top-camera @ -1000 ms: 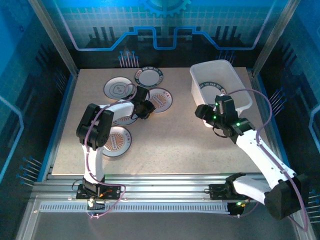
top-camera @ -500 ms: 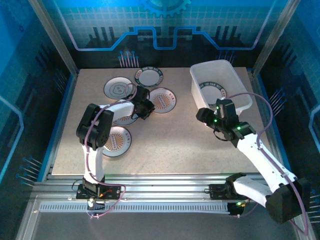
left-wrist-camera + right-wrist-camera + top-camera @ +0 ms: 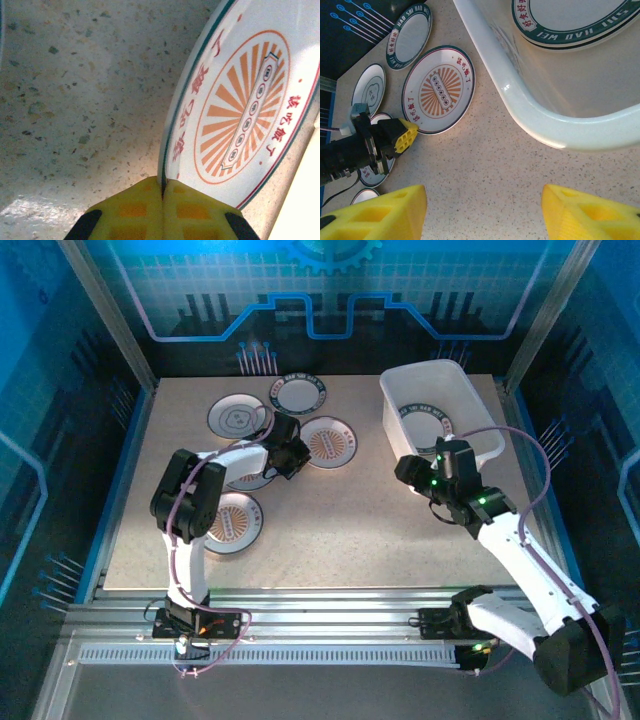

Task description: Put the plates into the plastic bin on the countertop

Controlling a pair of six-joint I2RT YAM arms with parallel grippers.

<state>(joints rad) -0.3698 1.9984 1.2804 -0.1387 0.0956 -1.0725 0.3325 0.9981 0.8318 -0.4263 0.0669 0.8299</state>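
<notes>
My left gripper [image 3: 289, 456] is shut on the near rim of a sunburst plate [image 3: 329, 441], one of the plates on the countertop [image 3: 340, 530]. In the left wrist view the yellow fingertips [image 3: 145, 205] pinch that plate [image 3: 240, 110] by its edge, and its gripped side is tilted up. The plastic bin [image 3: 386, 400] stands at the back right with a green-rimmed plate [image 3: 432, 421] inside. My right gripper [image 3: 416, 476] hangs open over bare countertop just in front of the bin [image 3: 520, 100], nothing between its fingers [image 3: 375, 215].
A green-rimmed plate [image 3: 300, 394] and a grey-motif plate [image 3: 236, 418] lie at the back left. Another plate [image 3: 250, 468] is partly under the left arm, and a second sunburst plate [image 3: 230, 520] lies nearer its base. Metal rails border the table.
The left gripper has closed on the sunburst plate's rim, and the plate has shifted slightly right. The right arm has drawn back a little to the right.
</notes>
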